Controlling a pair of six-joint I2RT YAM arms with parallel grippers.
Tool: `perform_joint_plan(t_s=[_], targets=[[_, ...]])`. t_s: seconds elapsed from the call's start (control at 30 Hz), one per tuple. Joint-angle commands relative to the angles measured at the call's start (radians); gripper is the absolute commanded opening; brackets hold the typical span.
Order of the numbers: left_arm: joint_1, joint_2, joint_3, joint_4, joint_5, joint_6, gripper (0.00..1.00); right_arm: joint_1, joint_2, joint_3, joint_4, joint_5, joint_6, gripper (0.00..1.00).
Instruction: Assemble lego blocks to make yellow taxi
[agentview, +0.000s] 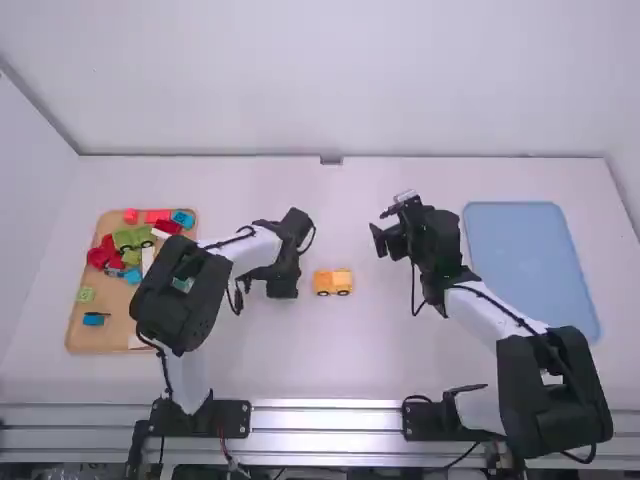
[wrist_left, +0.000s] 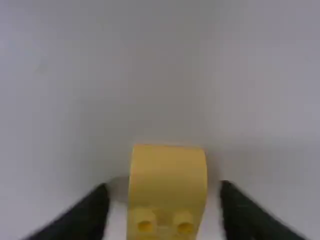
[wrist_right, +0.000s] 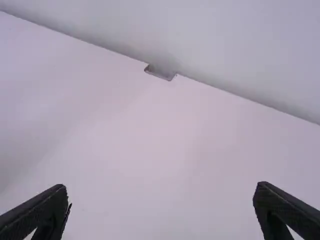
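White walls (agentview: 320, 80) stand behind the white tabletop (agentview: 330, 375), where the yellow toy car (agentview: 333, 280) sits between the two arms. Left of the car lies a wooden tray (agentview: 88, 335) of loose, mixed-colour blocks (agentview: 130, 238); well to its right is a blue tray (agentview: 530, 260).

The high view shows black wheels (agentview: 324, 293) along the car's near side; the left wrist view shows a separate small yellow block with two studs (wrist_left: 164, 222). The car's long axis runs left to right across the tabletop, though which end is the front I cannot tell.

Just left of the car is the left gripper (agentview: 283, 289), jaws parted, one to either side of the small yellow block with gaps showing. The right gripper (agentview: 381, 227), beyond the car and to its right, has its jaws wide apart, holding nothing.
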Motion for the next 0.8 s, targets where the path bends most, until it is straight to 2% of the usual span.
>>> perform_joint_plan(t_s=[0.0,0.2,0.3,0.43,0.63,0.77], targets=[[0.001,0.008,-0.011,0.004,0.002,-0.039,0.99,0.0,0.0,-0.006,-0.002,0.002,0.002,0.98],[0.001,0.004,-0.008,0.013,-0.037,-0.043,0.99,0.0,0.0,-0.006,-0.004,0.002,0.002,0.98],[0.001,-0.019,0.013,-0.043,-0.077,-0.043,0.99,0.0,0.0,-0.006,-0.006,0.002,0.002,0.99],[0.001,-0.06,0.091,-0.206,-0.105,-0.042,0.99,0.0,0.0,-0.006,-0.008,0.001,0.002,0.98],[0.001,-0.113,0.293,-0.542,-0.143,-0.035,0.99,0.0,0.0,-0.006,-0.006,0.002,0.002,0.98],[0.0,-0.116,0.49,-0.803,-0.32,-0.035,0.99,0.0,0.0,-0.006,-0.008,0.002,0.002,0.98]])
